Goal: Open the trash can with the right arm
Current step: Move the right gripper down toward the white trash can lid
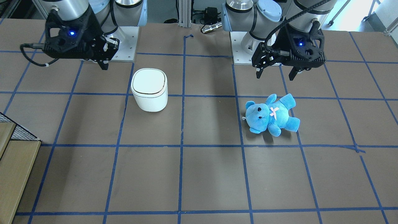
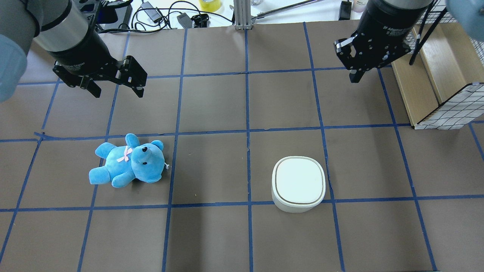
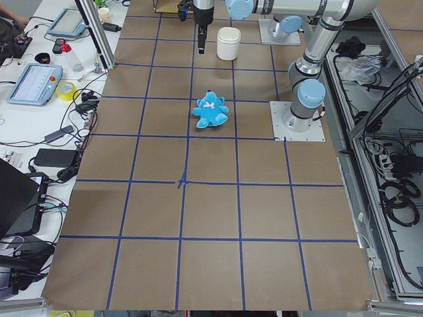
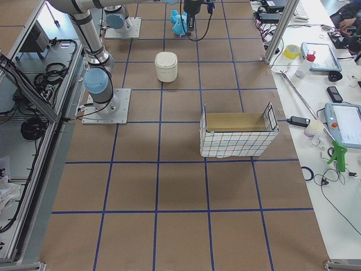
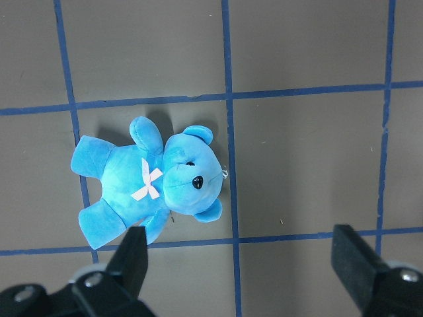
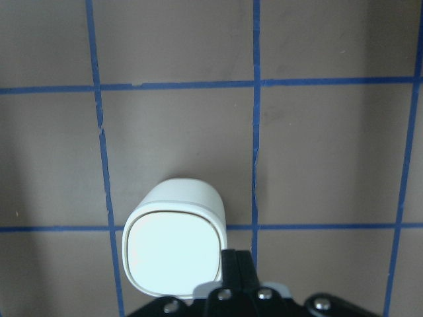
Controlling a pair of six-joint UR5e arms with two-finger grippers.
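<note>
White plastic, lid flat down with its thin dark seam unbroken all round: the can (image 2: 298, 185) stands upright on the counter (image 2: 211, 241), in the robot's right half. Its near edge sits over a blue tape line (image 2: 211, 204).

I see the right arm (image 2: 382, 37) hanging above the counter on the far side of the can, well apart from it and touching nothing. Its jaws are pressed together with nothing between them. From the right wrist camera, the closed tips show at the bottom edge, and the can's lid lies just to one side of them, a little higher in the view.

The left arm (image 2: 75, 49) hovers over the other half of the counter. Its jaws are spread wide and hold nothing.

A blue teddy (image 2: 128, 166) with a pink bow lies face up on the counter below the left arm, well apart from the can. In the left wrist view it sits just beyond the two spread tips.

A wire-mesh crate (image 2: 450, 109) with wooden boards inside rests at the counter's right edge, near the right arm.
</note>
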